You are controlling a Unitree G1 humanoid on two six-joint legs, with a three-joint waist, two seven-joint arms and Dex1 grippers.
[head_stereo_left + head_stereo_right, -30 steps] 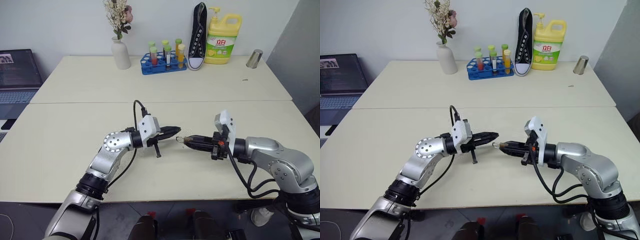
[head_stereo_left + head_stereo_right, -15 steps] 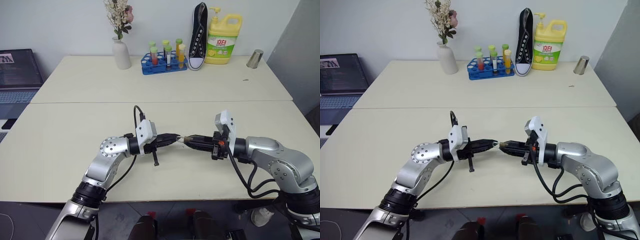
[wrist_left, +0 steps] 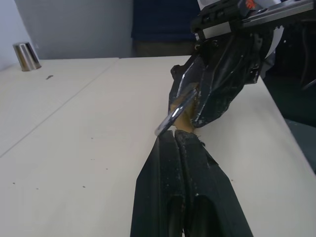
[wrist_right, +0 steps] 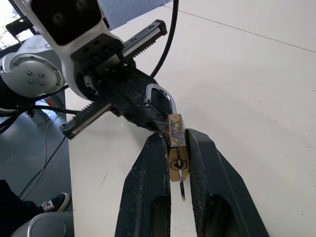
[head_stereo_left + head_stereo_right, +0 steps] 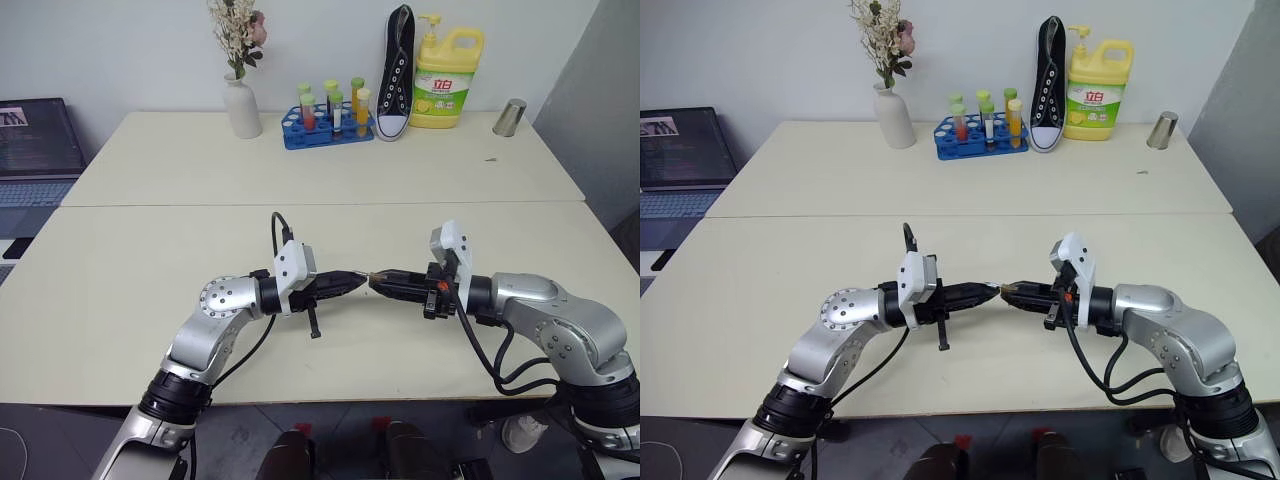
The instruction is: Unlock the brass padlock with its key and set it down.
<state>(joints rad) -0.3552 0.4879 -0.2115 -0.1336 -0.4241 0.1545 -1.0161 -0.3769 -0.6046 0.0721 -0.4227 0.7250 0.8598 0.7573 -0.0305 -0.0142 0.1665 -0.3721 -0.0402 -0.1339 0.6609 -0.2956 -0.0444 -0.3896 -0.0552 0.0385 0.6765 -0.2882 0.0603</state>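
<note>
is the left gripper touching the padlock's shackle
Touching. In the left wrist view the shut tips of the left gripper meet the silvery shackle of the padlock, with no gap between them; the right gripper clamps the brass body.

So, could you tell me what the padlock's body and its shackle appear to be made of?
The brass padlock, clamped between the right gripper fingers, looks like yellow brass: golden, with dark tarnished patches on its side. Its shackle looks like polished steel or chrome, silvery with bright reflections; the exact metal cannot be told. The key hanging from the keyhole looks similarly silvery.
</note>
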